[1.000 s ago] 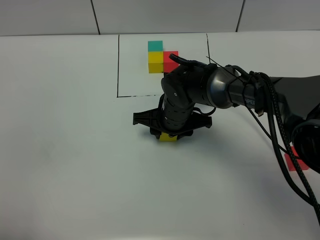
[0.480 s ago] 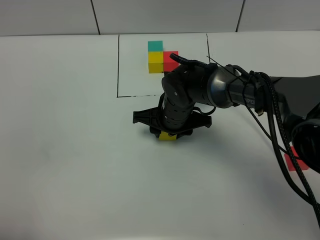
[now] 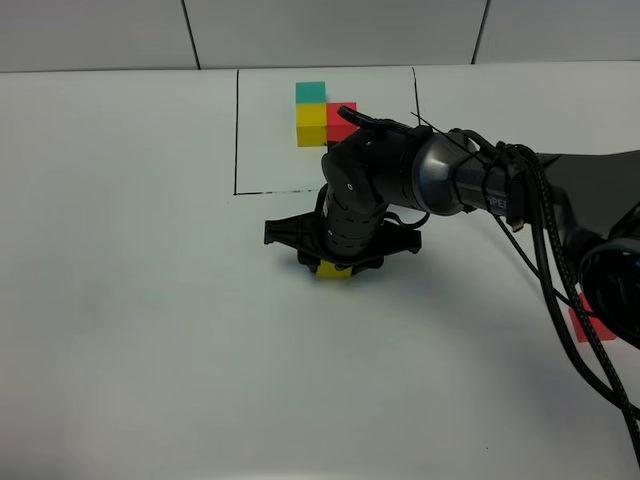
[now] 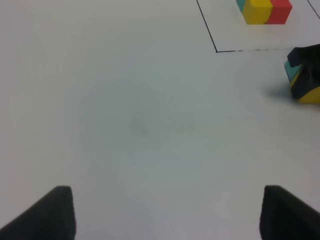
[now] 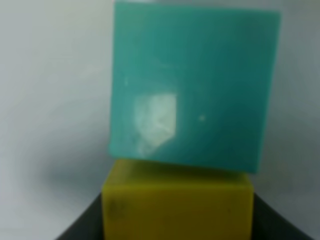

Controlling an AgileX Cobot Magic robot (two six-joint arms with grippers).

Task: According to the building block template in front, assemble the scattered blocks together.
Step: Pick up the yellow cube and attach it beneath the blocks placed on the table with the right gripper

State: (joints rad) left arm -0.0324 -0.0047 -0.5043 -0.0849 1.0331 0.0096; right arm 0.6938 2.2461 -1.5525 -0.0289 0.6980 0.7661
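The yellow cube (image 5: 177, 205) sits on the table just outside the marked square (image 3: 237, 130), clamped in the right claw (image 3: 336, 264), its face seemingly against the teal cube (image 5: 192, 85) (which looks slightly skewed). Press squarely, edges flush, as in the template (image 3: 324, 113). Both cubes are plain and smooth, the teal with a pale reflection. The red cube (image 3: 592, 325) lies well apart. The left claw (image 4: 165, 215) hangs spread and empty.

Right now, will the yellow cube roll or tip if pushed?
Probably slides, not rolls: the yellow cube has flat faces. Looks rigid: edges square in the right gripper. The teal cube touching it would likely move too.
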